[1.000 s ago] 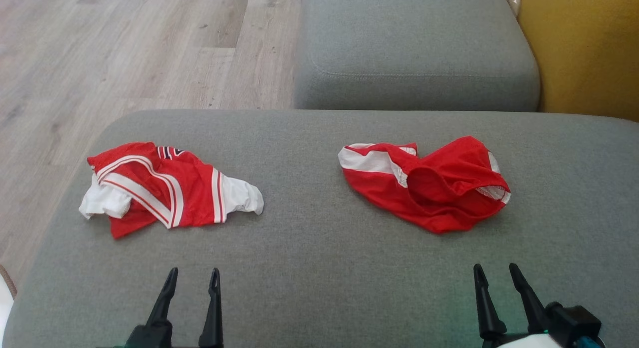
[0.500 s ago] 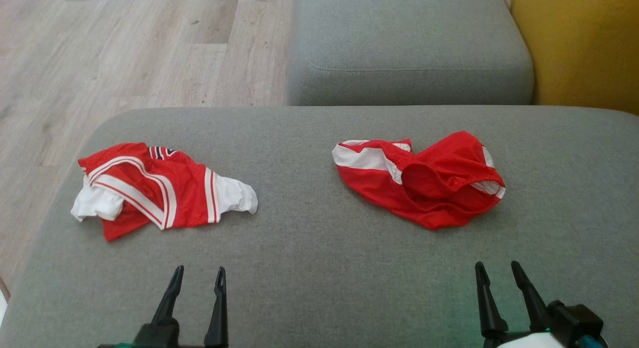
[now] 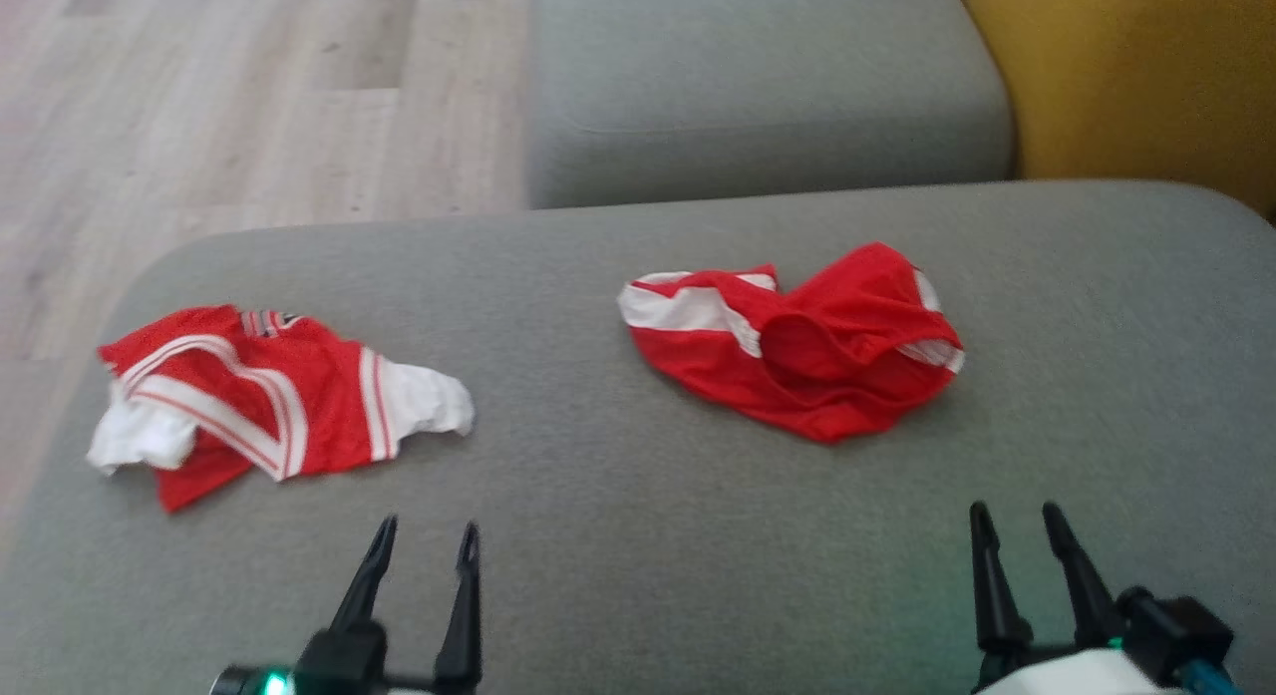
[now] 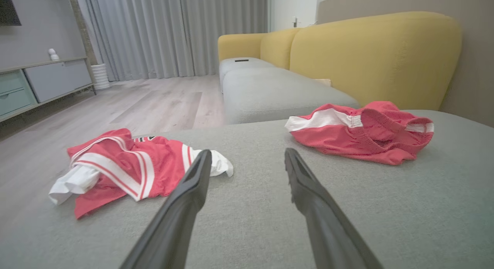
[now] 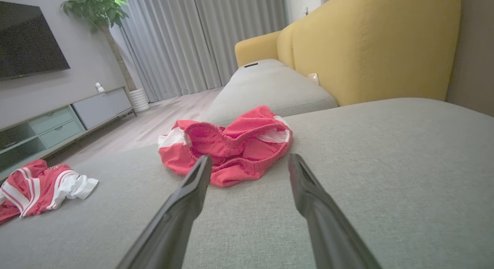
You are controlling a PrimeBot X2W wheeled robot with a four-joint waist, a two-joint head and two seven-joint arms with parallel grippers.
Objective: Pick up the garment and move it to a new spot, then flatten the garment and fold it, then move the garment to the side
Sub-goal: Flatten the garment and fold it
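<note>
Head view: my left gripper and right gripper are both spread and empty at the near side of the grey sofa seat. Red shorts lie crumpled ahead of the right gripper; red-and-white jersey is bunched near the seat's left edge (well apart). Wood floor lies beyond, yellow backrest at right.

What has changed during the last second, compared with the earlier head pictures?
The head camera moved: the whole scene slid left and tilted slightly. The striped red-and-white garment and the red garment lie where they were on the grey cushion. The left pincer and right pincer stay open, holding nothing.
</note>
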